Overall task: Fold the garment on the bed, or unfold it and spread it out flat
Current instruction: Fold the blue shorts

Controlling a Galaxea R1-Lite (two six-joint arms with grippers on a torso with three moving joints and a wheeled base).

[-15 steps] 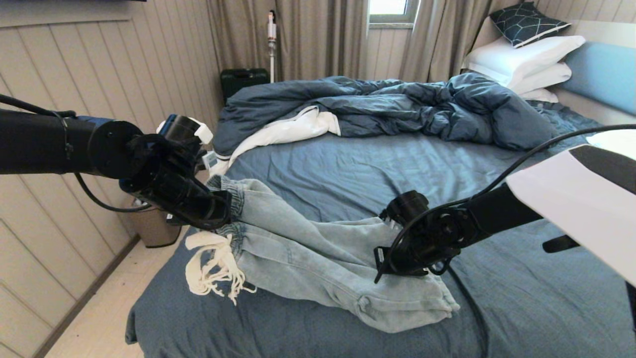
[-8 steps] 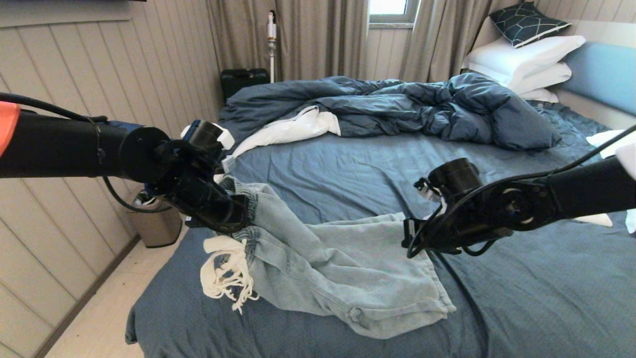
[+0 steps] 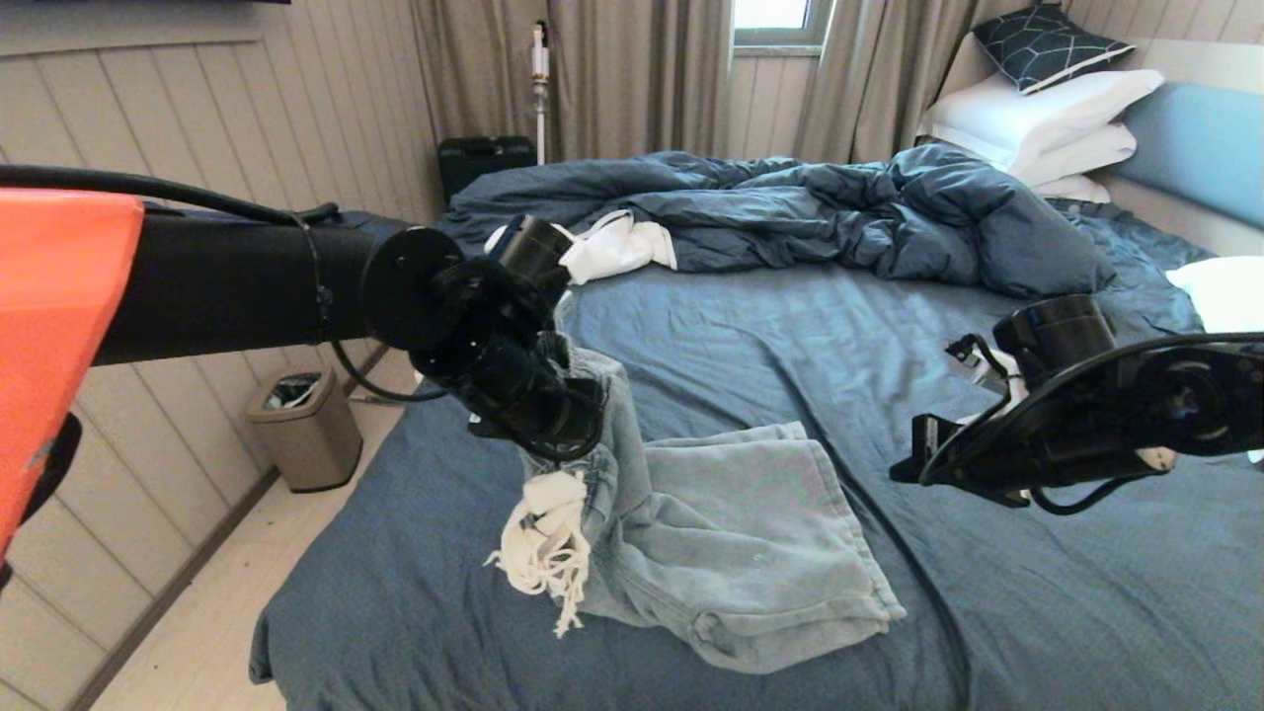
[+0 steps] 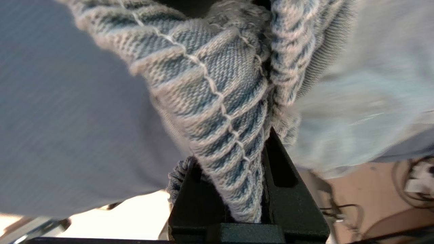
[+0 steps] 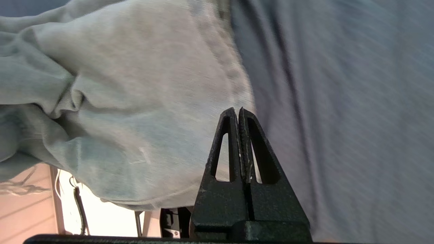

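1. Pale washed-blue denim-look shorts (image 3: 731, 533) lie near the foot of the large bed with its dark slate-blue sheet (image 3: 750, 336).
2. The left gripper (image 3: 563, 420) is clamped on their gathered waistband, lifting it, with the frayed white drawstring (image 3: 541, 538) dangling.
3. The right gripper (image 5: 239, 113), fingers pressed together and empty, hovers beside the shorts.

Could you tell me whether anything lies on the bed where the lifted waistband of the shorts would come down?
Nothing visible does. The left gripper holds the shorts by the waistband; the sheet beside them is bare, and the duvet lies farther back.
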